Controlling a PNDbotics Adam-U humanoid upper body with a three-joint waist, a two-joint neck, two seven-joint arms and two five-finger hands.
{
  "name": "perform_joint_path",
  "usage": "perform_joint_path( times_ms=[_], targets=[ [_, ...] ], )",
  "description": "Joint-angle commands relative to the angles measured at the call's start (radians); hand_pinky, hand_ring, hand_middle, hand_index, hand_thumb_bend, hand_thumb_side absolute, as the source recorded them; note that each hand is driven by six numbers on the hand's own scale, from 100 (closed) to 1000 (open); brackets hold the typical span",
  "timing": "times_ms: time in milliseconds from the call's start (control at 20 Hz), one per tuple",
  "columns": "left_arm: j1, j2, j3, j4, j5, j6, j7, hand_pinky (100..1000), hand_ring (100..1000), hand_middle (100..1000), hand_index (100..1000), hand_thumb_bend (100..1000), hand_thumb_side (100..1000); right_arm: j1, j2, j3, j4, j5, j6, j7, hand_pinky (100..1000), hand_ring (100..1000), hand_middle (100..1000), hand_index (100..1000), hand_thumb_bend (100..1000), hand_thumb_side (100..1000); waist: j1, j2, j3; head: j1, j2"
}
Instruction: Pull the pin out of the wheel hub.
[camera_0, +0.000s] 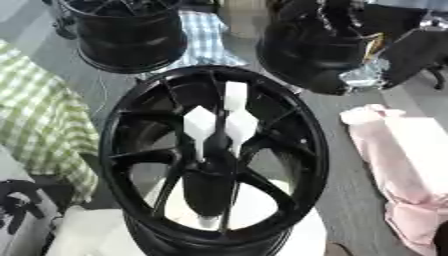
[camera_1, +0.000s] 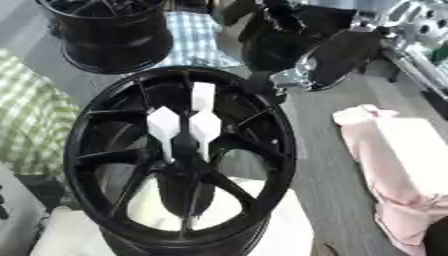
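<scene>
1. Wheel hub (camera_0: 131, 150): black, glossy, spoked rim, set face-up at centre frame on a pale support; rigid metal by appearance, likely heavy and unlikely to shift under a pull.
2. Pins (camera_0: 201, 125): three white pieces with flared, paddle-like heads on narrow stems, standing upright among the spokes near the hub's centre, close together; probably light, stiff plastic with smooth faces, so apt to slip. Best taken by the broad head, pinched across its flat sides, and drawn straight up along the stem.
3. Right hand (camera_1: 346, 57): black with silver parts, upper right of frame, above the rim's far edge, apart from the pins; finger posture cannot be told.
4. Left hand: not visible in either view.
5. Second black rim (camera_0: 127, 30): upper left, similar deep barrel shape.
6. Checked cloths (camera_0: 44, 120): green-and-white at left edge, blue-and-white at top centre; soft, crumpled.
7. Pink cloth (camera_1: 394, 165): right side, folded, limp.
</scene>
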Motion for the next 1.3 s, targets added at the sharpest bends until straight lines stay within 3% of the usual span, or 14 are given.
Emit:
perform_joint_path(
  times_ms=[50, 200, 400, 450, 500, 650, 1300],
  targets=[
    [-0.019, 0.02, -0.01, -0.022, 0.001, 0.002, 0.0, 521, 205, 510, 708, 100, 864, -0.037, 0.019, 0.012, 0.026, 0.047, 0.052, 0.024, 833, 849, 893, 941, 476, 408, 0.005, -0.001, 0.005, -0.011, -0.002],
    [-0.029, 0.014, -0.022, -0.023, 0.004, 0.003, 0.0, 520, 207, 509, 708, 100, 863, -0.075, 0.068, 0.042, 0.115, 0.103, 0.068, 0.055, 836, 857, 897, 944, 471, 403, 0.009, 0.006, 0.025, -0.028, -0.002],
    [-0.037, 0.01, -0.032, -0.023, 0.008, 0.006, 0.0, 520, 211, 509, 708, 100, 863, -0.117, 0.123, 0.076, 0.204, 0.193, 0.052, 0.112, 852, 899, 913, 949, 465, 394, 0.013, 0.009, 0.038, -0.045, -0.002],
    [-0.039, 0.008, -0.035, -0.023, 0.009, 0.007, 0.0, 520, 213, 509, 708, 100, 863, -0.124, 0.134, 0.081, 0.225, 0.214, 0.048, 0.125, 855, 910, 919, 951, 421, 371, 0.014, 0.01, 0.041, -0.049, -0.002],
    [-0.041, 0.006, -0.038, -0.023, 0.01, 0.008, 0.0, 520, 213, 509, 708, 100, 863, -0.131, 0.147, 0.087, 0.251, 0.236, 0.043, 0.14, 855, 910, 921, 952, 459, 387, 0.015, 0.01, 0.045, -0.052, -0.003],
    [-0.046, 0.003, -0.045, -0.025, 0.013, 0.013, 0.0, 520, 214, 509, 708, 100, 862, -0.147, 0.179, 0.099, 0.319, 0.294, 0.023, 0.179, 856, 912, 921, 954, 450, 373, 0.018, 0.012, 0.052, -0.059, -0.005],
    [-0.061, -0.007, -0.064, -0.029, 0.015, 0.025, 0.0, 520, 216, 508, 708, 100, 862, -0.169, 0.244, 0.11, 0.488, 0.489, -0.03, 0.222, 849, 897, 887, 939, 418, 385, 0.021, 0.019, 0.075, -0.078, -0.015]
  ],
)
